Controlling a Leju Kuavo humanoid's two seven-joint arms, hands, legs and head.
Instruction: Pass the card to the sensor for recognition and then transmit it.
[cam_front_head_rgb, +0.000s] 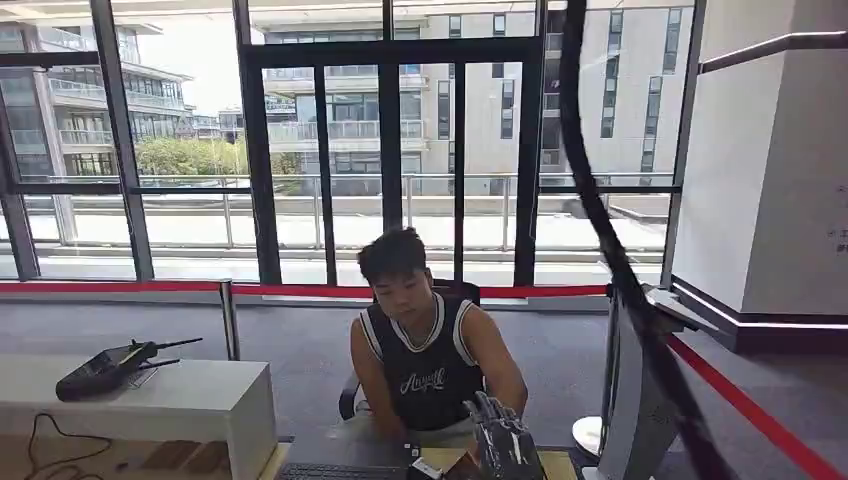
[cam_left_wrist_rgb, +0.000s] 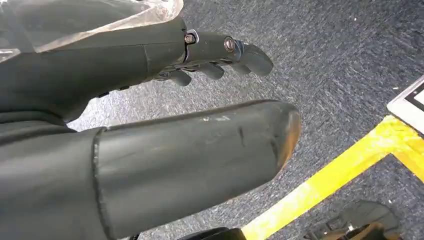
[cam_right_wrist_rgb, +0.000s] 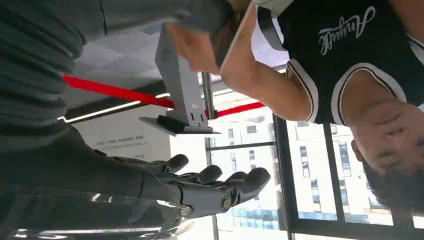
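Tan card (cam_right_wrist_rgb: 235, 32), long edge slanting at top centre, meets a person's hand (cam_right_wrist_rgb: 192, 47); right hand (cam_front_head_rgb: 505, 445)'s hold unclear; left hand (cam_left_wrist_rgb: 165, 150) empty, spread.

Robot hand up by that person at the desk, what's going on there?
The robot's raised right hand reaches toward a seated person in a black sleeveless jersey. The person's hand holds a thin tan card by the robot's thumb; the robot's fingers are spread, holding nothing. A grey sensor stand stands beside them. The left hand hangs over grey carpet, empty.
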